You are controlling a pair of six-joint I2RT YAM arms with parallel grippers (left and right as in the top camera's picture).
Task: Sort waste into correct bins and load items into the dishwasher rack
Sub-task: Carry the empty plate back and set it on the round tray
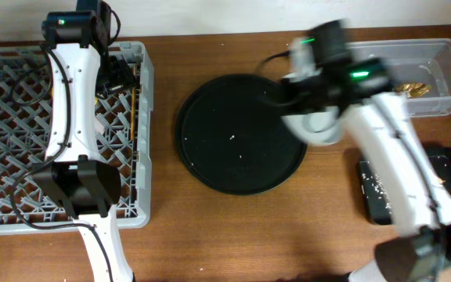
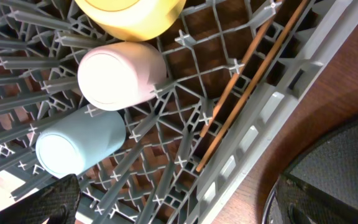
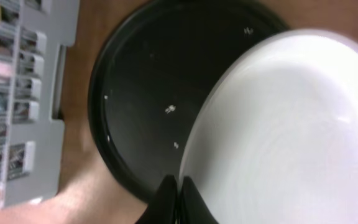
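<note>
The grey dishwasher rack (image 1: 143, 141) fills the left of the table. In the left wrist view a yellow bowl (image 2: 132, 15), a pink cup (image 2: 120, 74) and a light-blue cup (image 2: 79, 143) lie in it. A pair of wooden chopsticks (image 2: 247, 74) rests along its right wall. My left gripper (image 2: 179, 208) hovers open above the rack's far right corner, holding nothing. My right gripper (image 3: 179, 188) is shut on the rim of the pale plate (image 3: 284, 124), which hangs tilted over the right edge of the round black tray (image 3: 154, 81). Golden wrapper scraps (image 1: 413, 88) lie in the clear tub (image 1: 445, 55).
The shallow black container (image 1: 378, 205) at the near right holds white crumbs. A few white specks dot the round black tray (image 1: 241, 133). Bare wood runs between the rack and the tray and along the front edge.
</note>
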